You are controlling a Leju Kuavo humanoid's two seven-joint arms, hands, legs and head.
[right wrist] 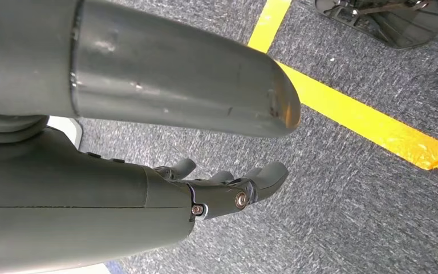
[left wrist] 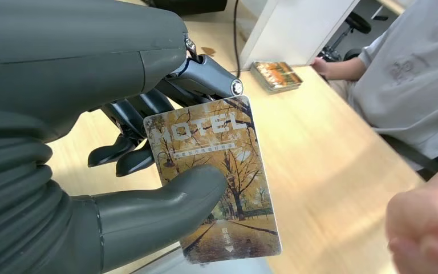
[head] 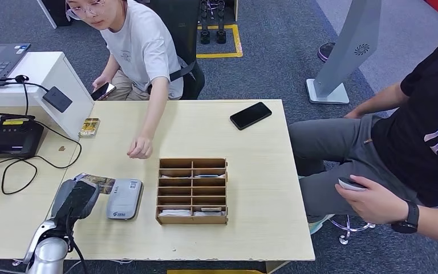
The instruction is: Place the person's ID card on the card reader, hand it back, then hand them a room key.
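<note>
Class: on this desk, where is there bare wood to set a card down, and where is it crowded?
Free: the wood between the wooden organizer, black phone and table's right edge. Crowded: around the card reader, where the left robot hand holds the hotel card.

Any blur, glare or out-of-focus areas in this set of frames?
Head view: even light, sharp throughout. Left wrist view: the left hand and its hotel card are crisp, but the person's hand close to the lens is a soft blur. Right wrist view: carpet and yellow floor tape are sharp.
</note>
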